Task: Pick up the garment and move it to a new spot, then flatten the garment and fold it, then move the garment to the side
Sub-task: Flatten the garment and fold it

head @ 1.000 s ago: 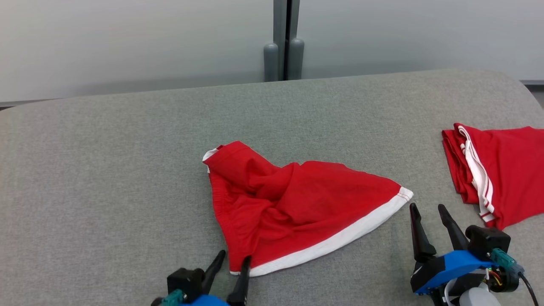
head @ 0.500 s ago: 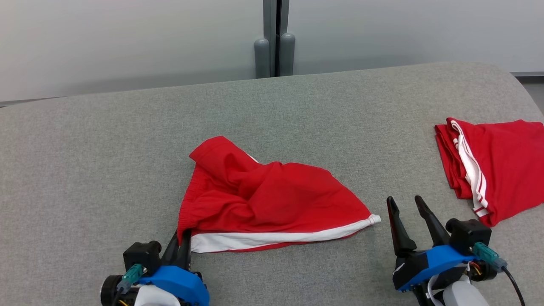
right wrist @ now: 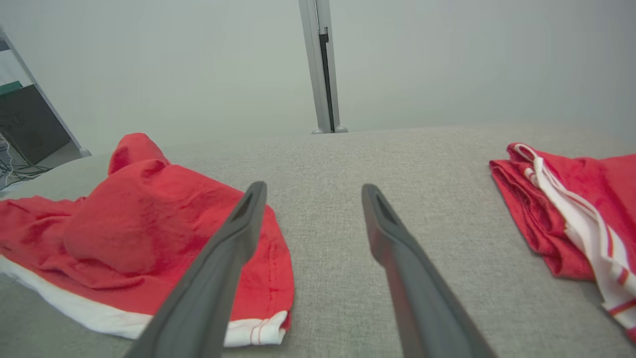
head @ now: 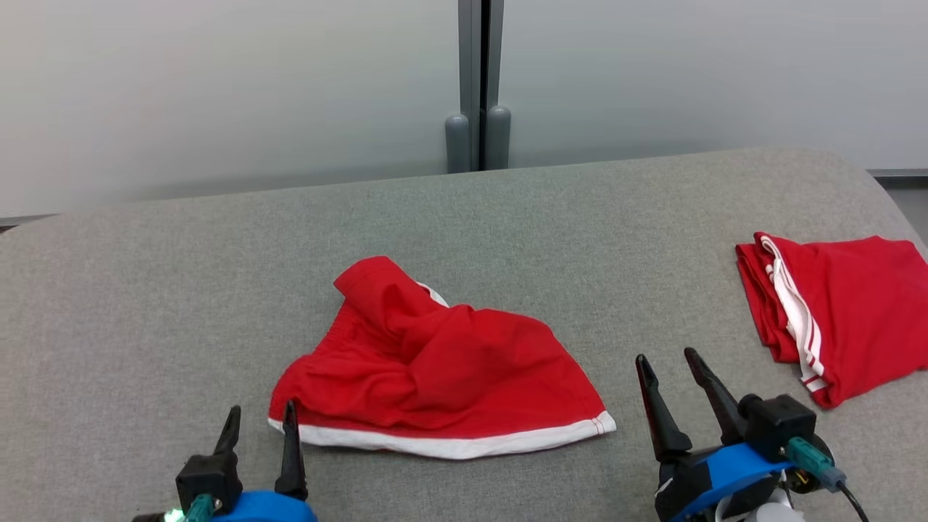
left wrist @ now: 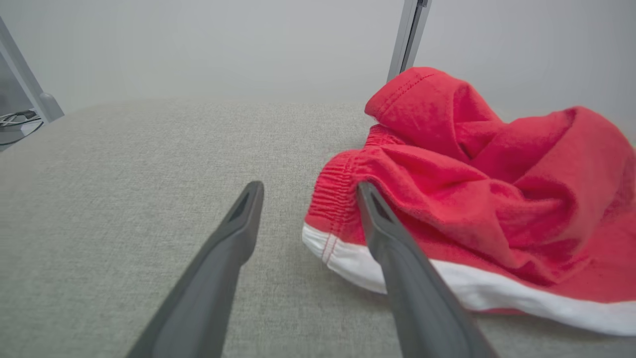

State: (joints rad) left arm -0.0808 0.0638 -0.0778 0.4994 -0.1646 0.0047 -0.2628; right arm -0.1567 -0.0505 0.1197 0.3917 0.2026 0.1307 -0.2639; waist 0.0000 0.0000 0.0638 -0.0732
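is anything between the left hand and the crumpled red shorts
Nothing visible does. The open left hand sits right at the near corner of the shorts, with bare grey surface around it.

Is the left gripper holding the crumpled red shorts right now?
No, the left gripper stands wide open, not closed on the crumpled red shorts.
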